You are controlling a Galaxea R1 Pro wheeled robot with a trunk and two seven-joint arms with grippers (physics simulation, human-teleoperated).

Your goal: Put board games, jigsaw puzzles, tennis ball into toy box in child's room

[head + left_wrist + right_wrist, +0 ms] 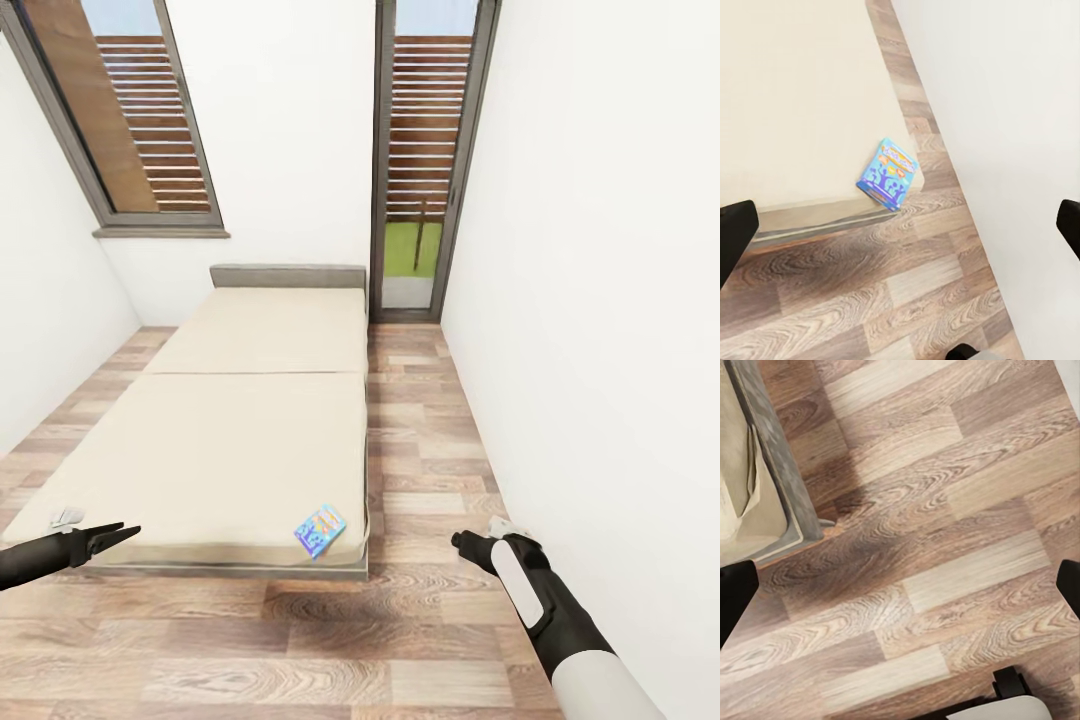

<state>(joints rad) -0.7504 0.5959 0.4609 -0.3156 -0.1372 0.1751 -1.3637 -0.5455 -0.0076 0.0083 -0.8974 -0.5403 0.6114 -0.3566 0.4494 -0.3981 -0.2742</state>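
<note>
The robot is standing at the foot of the low beige bed point(250, 440) with nothing in its arms. The left black gripper point(118, 536) is hanging open over the near corner, and the right black gripper point(470, 545) is open too, above the wood floor point(300, 650). The small blue board game box point(320, 531) is lying on the near right corner of the mattress. I think the robot is coming to fetch this game, so next it needs to roll closer and reach down to it.

Matt beige cloth bed point(230, 440), glossy printed cardboard board game point(320, 531), grained wood-plank floor point(300, 640), smooth white walls point(600, 300)
</note>
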